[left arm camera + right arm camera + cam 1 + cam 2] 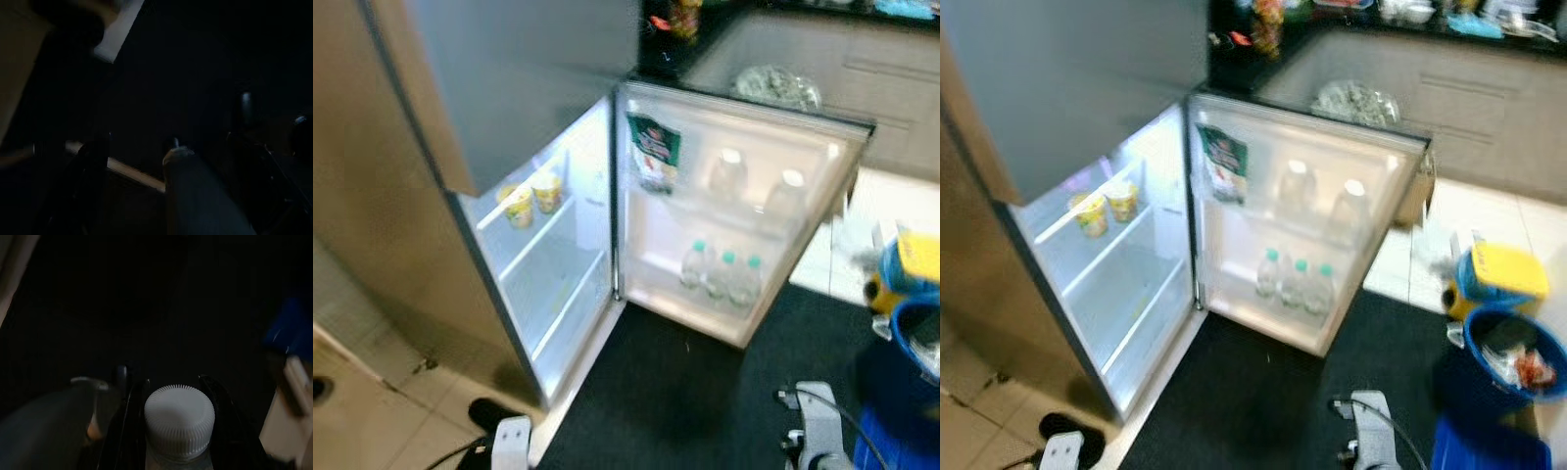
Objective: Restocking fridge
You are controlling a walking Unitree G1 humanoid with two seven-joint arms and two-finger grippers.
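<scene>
The left tool (171,161) hangs idle in shadow; whether it is spread I cannot tell. The open white fridge compartment (558,284) holds two yellow yoghurt cups (530,198) on its upper shelf. Its white door rack (724,264) carries three green-capped clear water bottles (720,276). The right tool (178,396) pinches a clear plastic bottle with a ribbed white cap (179,418), low over the black floor mat (675,392). Best to keep it upright and aim for the free slot beside those bottles. A blue bin (1508,367) stands right.

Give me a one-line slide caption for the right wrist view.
Right gripper holds a white-capped bottle between its black fingers above dark flooring.
</scene>
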